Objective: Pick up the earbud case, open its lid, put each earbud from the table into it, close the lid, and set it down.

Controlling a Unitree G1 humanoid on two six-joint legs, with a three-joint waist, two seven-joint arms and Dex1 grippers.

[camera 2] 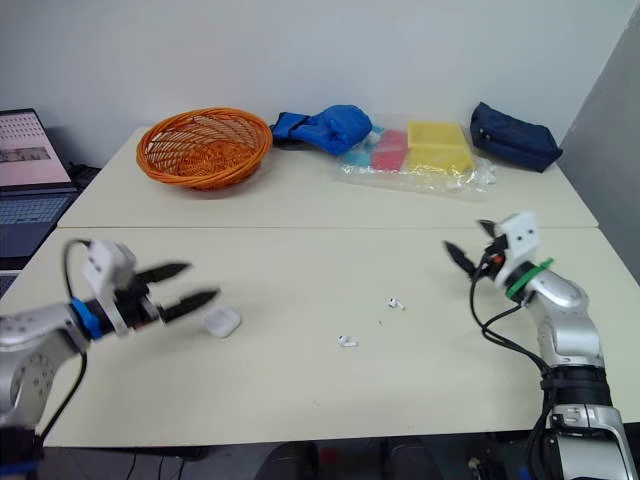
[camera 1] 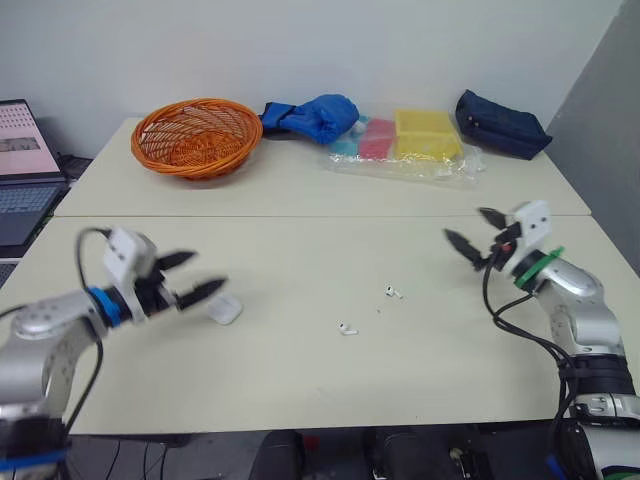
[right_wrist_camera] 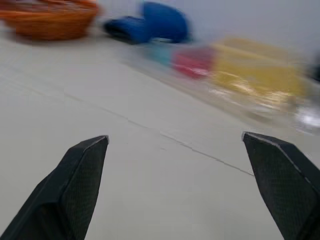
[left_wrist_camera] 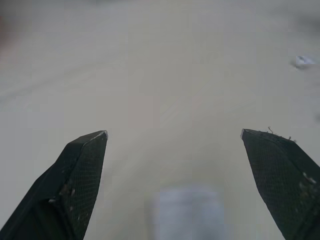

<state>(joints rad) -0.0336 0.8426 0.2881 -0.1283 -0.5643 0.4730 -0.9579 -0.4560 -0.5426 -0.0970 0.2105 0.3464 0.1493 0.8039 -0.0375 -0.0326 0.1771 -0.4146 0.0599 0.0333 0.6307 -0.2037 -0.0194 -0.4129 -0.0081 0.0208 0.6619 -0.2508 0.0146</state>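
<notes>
Over the pale table (camera 1: 300, 250), my left gripper (camera 1: 205, 272) hangs wide open and empty just beside the white earbud case (camera 1: 225, 310), my right gripper (camera 1: 466, 226) equally spread, holding nothing — between them lie 2 loose pieces, the nearer earbud (camera 1: 347, 328) and the farther earbud (camera 1: 394, 292).

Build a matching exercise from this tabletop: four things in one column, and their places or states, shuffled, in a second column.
Column 1
1. earbud case
2. basket
3. navy pouch
4. right gripper

Column 2
A. jaws open, above the right side of the table
B. orange, far left of the table
C. lying just ahead of the left gripper
D. far right corner of the table

Pairs: 1-C, 2-B, 3-D, 4-A
</notes>
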